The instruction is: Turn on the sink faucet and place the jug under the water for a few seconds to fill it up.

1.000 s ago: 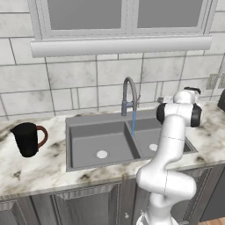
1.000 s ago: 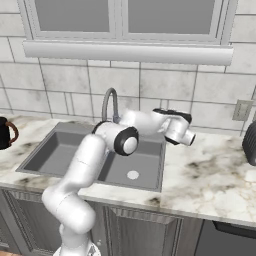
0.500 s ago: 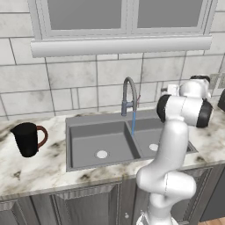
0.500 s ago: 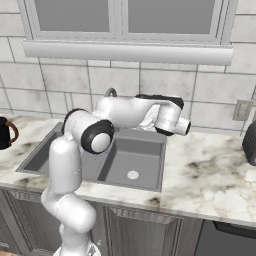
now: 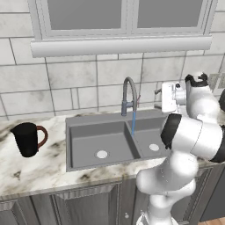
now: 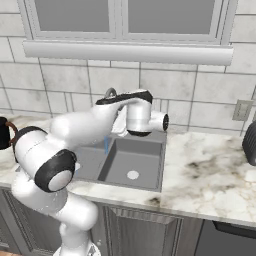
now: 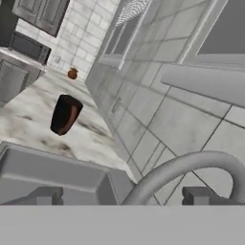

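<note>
The sink faucet (image 5: 128, 94) stands behind the sink (image 5: 83, 132), and a thin blue stream of water (image 5: 133, 123) falls from its spout onto the divider between the basins. The black jug (image 5: 27, 139) with its brown handle sits on the counter left of the sink, far from the hand. My gripper (image 5: 157, 99) hangs open just right of the faucet at spout height, holding nothing. In the hand view the faucet's arch (image 7: 191, 167) curves close ahead between my fingertips (image 7: 45, 195), with the jug (image 7: 64, 114) beyond it on the counter. The jug (image 6: 4, 133) sits at the left edge of the right base view.
A tiled wall and window sill rise right behind the faucet. A dark rounded object (image 6: 250, 142) stands on the marble counter at the far right. A small orange thing (image 7: 72, 73) lies on the counter far beyond the jug.
The arm has swung its elbow round and the hand has risen and turned to face left toward the spout. The water was running throughout. The jug has not moved.
</note>
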Tool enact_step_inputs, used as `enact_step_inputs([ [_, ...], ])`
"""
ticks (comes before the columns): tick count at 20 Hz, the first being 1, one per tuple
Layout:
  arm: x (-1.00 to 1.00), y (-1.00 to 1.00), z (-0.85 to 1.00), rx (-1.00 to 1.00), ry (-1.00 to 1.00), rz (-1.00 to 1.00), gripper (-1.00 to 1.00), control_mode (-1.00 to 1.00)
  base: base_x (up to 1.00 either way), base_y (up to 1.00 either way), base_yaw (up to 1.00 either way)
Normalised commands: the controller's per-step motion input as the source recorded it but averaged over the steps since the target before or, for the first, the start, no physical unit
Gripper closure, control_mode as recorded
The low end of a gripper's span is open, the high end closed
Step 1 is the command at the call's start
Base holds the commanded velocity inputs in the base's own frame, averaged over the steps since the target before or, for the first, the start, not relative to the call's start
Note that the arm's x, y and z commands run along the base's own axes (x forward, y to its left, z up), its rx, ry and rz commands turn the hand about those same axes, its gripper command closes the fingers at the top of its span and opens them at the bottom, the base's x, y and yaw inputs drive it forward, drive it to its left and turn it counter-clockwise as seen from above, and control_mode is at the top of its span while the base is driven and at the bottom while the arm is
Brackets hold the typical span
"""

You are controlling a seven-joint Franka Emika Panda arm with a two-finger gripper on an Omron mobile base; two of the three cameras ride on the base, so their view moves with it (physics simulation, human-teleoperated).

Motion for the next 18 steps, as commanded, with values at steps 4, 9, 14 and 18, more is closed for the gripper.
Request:
enact_step_inputs([
  [4, -0.99, 1.00, 0.28, -0.28, -0.01, 0.00, -1.00, -1.00, 0.00, 0.00, 0.00],
  [9, -0.80, 1.00, 0.23, -0.19, 0.01, 0.00, -1.00, -1.00, 0.00, 0.00, 0.00],
  [14, -0.64, 1.00, 0.04, -0.14, 0.13, 0.00, -1.00, -1.00, 0.00, 0.00, 0.00],
  [18, -0.36, 1.00, -0.01, -0.17, 0.22, 0.00, -1.00, -1.00, 0.00, 0.00, 0.00],
])
